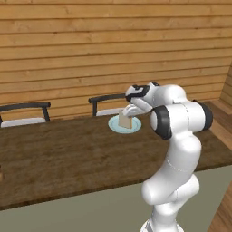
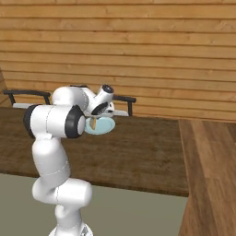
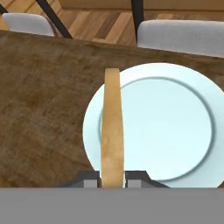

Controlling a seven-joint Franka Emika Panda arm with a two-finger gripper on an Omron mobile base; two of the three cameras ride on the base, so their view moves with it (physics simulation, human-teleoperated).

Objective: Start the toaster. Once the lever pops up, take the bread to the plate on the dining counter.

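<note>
Hand view: end effector is clamped edge-on around the bread, held upright over the plate near its 9 o'clock rim, on the tabletop. Slice looks light, stiff, crumbly; best held across its flat faces, lightly.

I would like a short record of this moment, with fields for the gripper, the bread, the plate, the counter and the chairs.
gripper: shut on the bread, above the plate
bread: tan slice, held on edge, upright, over the plate's left part in the hand view
plate: round, pale blue-white, on the dining counter near its far edge
dining counter: dark brown wood grain
chairs: two with dark frames and pale seats behind the counter
bread on plate: not released yet
</note>
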